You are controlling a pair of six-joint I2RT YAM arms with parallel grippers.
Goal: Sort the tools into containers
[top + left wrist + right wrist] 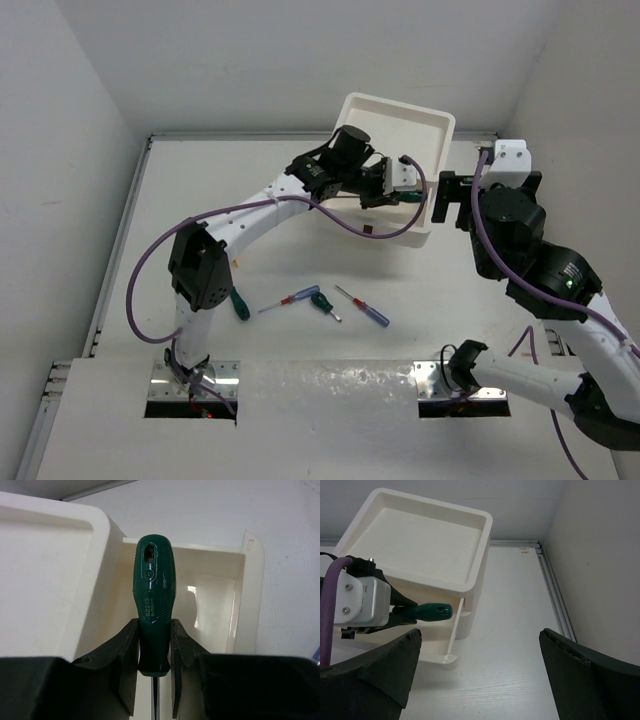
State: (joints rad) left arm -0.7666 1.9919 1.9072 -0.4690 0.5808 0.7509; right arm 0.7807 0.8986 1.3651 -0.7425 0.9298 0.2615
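Observation:
My left gripper is shut on a dark green screwdriver handle, its thin shaft running back between the jaws. It holds the tool over a pulled-out white drawer of the white drawer unit. The right wrist view shows the same handle, the left gripper and the open drawer beside the unit. My right gripper is open and empty, just right of the unit. Four screwdrivers lie on the table: two green ones and two red-and-blue ones.
The drawer's dark front tab faces the near side. Walls close in the table at the back and at the right. A purple cable loops off the left arm.

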